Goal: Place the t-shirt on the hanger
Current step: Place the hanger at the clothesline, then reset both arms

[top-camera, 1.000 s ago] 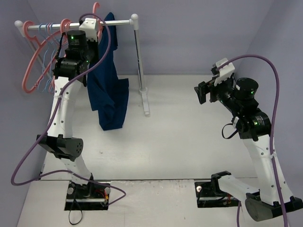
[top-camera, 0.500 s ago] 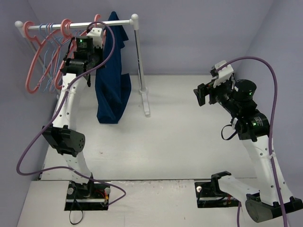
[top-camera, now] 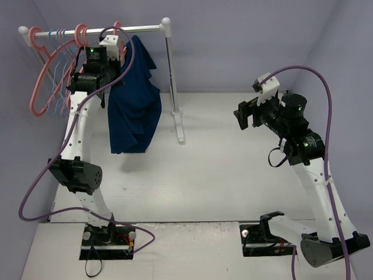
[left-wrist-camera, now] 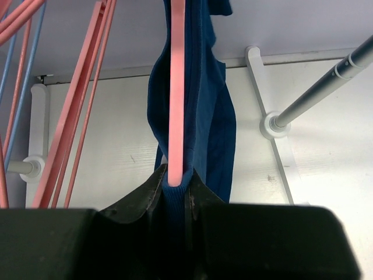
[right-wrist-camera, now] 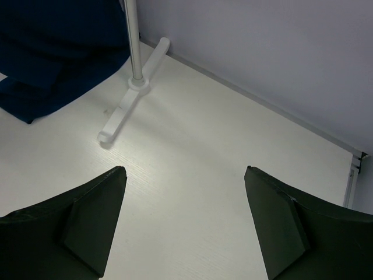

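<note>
The navy t-shirt (top-camera: 135,102) hangs below the rail (top-camera: 140,27) of a white rack. In the left wrist view the t-shirt (left-wrist-camera: 210,122) is draped over a salmon-pink hanger (left-wrist-camera: 176,87) that runs up from my jaws. My left gripper (left-wrist-camera: 175,182) is shut on the ribbed navy cloth wrapped round the hanger's end; in the top view it (top-camera: 116,51) sits just under the rail, at the shirt's top. My right gripper (top-camera: 245,114) is open and empty, well right of the rack above the table; its view (right-wrist-camera: 183,175) shows the shirt's lower part (right-wrist-camera: 52,52).
Several more pink hangers (top-camera: 41,81) and thin light-blue ones (top-camera: 58,87) hang at the rail's left end, close to my left arm. The rack's post (top-camera: 170,64) and white foot (top-camera: 178,122) stand right of the shirt. Walls close in on the left, back and right.
My left gripper has dropped from the rail to just below it, carrying the shirt, which swung and now hangs wider. My right gripper has shifted a little left and down.
</note>
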`<state>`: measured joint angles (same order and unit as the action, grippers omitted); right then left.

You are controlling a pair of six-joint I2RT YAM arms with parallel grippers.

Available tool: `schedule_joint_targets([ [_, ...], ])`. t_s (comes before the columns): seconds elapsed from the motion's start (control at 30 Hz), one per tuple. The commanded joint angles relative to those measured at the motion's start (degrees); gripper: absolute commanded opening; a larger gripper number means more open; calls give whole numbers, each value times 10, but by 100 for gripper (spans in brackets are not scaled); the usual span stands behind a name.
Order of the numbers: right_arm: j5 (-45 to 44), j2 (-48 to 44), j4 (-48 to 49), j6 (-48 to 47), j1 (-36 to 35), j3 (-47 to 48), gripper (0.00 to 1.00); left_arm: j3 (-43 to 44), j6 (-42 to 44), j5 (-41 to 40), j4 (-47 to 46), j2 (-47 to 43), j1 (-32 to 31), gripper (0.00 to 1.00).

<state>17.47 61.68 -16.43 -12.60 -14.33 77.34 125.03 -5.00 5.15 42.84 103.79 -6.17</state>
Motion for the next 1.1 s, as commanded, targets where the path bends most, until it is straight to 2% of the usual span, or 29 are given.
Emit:
schedule_joint_targets([
  [0.0, 15, 4, 50, 12, 0, 15, 80, 44, 12, 5, -15, -46, 2, 0],
  [0.03, 16, 4, 50, 13, 0, 15, 80, 43, 13, 5, -14, -46, 2, 4],
  [0.1, 18, 4, 50, 13, 0, 13, 80, 35, 13, 5, -13, -50, 2, 24],
  [0.23, 9, 4, 50, 12, 0, 8, 81, 24, 14, -2, -14, -69, 2, 53],
  [0.3, -5, 4, 51, 9, 0, 8, 85, 20, 17, -12, -14, -93, 2, 59],
  [0.4, -23, 2, 55, 18, 0, 16, 99, 0, 22, -32, -13, -149, 2, 64],
  [0.43, -27, 1, 57, 23, 1, 21, 100, -11, 25, -38, -11, -169, 2, 66],
  [0.53, -44, -17, 75, 17, 0, 44, 100, -47, 35, -46, 30, -240, 2, 67],
  [0.77, -158, -85, 126, 44, 0, -9, 100, -185, 19, -46, 96, -415, -15, 72],
  [0.9, -164, -123, 128, 40, 0, -60, 100, -324, 23, -128, 105, -526, -29, 73],
  [1.07, -191, -171, 127, 50, 0, -110, 100, -427, -17, -176, 98, -614, -55, 73],
])
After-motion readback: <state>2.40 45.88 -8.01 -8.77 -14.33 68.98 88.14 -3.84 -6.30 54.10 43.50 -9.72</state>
